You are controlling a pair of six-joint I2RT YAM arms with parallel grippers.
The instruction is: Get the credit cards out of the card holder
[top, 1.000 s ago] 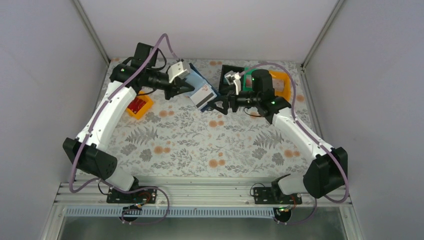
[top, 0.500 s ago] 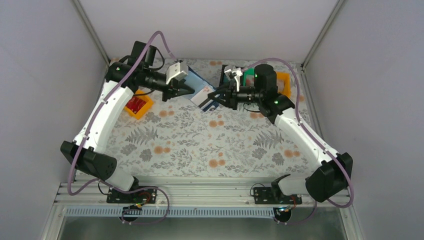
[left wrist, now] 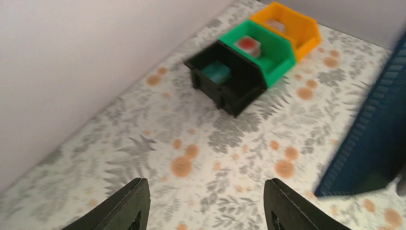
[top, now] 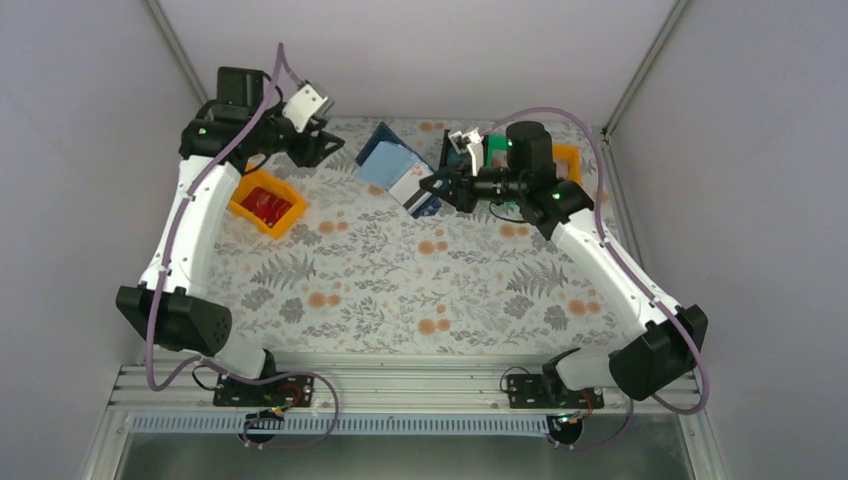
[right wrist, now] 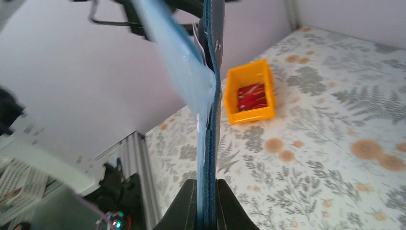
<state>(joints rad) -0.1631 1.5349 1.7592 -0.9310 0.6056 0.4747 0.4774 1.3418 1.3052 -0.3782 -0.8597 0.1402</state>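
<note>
- Top view: the card holder [top: 392, 165] is held above the table [top: 400, 290] at 12 o'clock, pinched at its right edge by the right gripper [top: 437, 186]. A pale card [top: 408, 186] is seen in it. The left gripper [top: 322, 146] is at 10 o'clock, apart from it, near an orange bin [top: 245, 205] holding red cards [top: 267, 203].
- Left wrist view: the left gripper [left wrist: 206, 211] is spread wide, with nothing between its fingers. The card holder's [left wrist: 378, 134] navy side is seen at 3 o'clock.
- Right wrist view: the right gripper [right wrist: 206, 203] is closed on the card holder's [right wrist: 209, 96] lower edge. The orange bin [right wrist: 249, 115] lies at 2 o'clock.
</note>
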